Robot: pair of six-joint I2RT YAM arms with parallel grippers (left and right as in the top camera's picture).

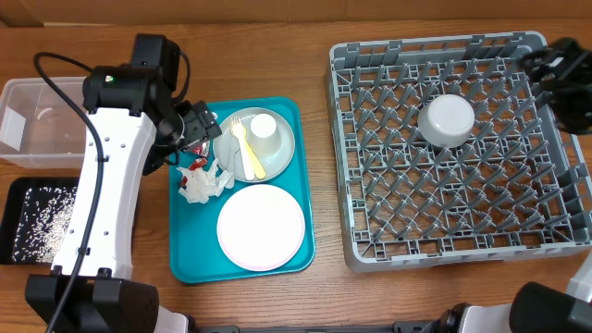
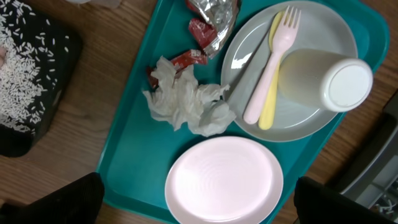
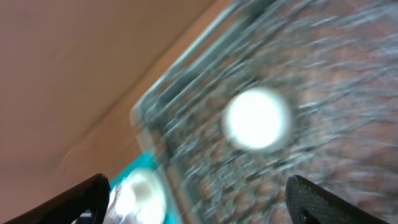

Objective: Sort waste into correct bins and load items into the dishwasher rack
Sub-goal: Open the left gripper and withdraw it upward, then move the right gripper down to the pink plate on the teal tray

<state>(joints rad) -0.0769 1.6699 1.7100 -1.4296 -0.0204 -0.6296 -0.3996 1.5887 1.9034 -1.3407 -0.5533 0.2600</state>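
Table [image 1: 319, 139]: clear tub [image 1: 42, 85], black tray [image 1: 11, 190], teal tray [image 1: 190, 250], grey rack [image 1: 462, 199].

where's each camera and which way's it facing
overhead: fixed above the table, facing down on flat teal tray and large grey plastic grid rack; left arm, right arm show
left wrist: above the tray, facing down at crumpled white napkin and round pale pink plate; own fingertips in bottom corners
right wrist: blurred, angled down at the rack's round white bowl; own fingertips below
shared: overhead and right wrist show the bowl
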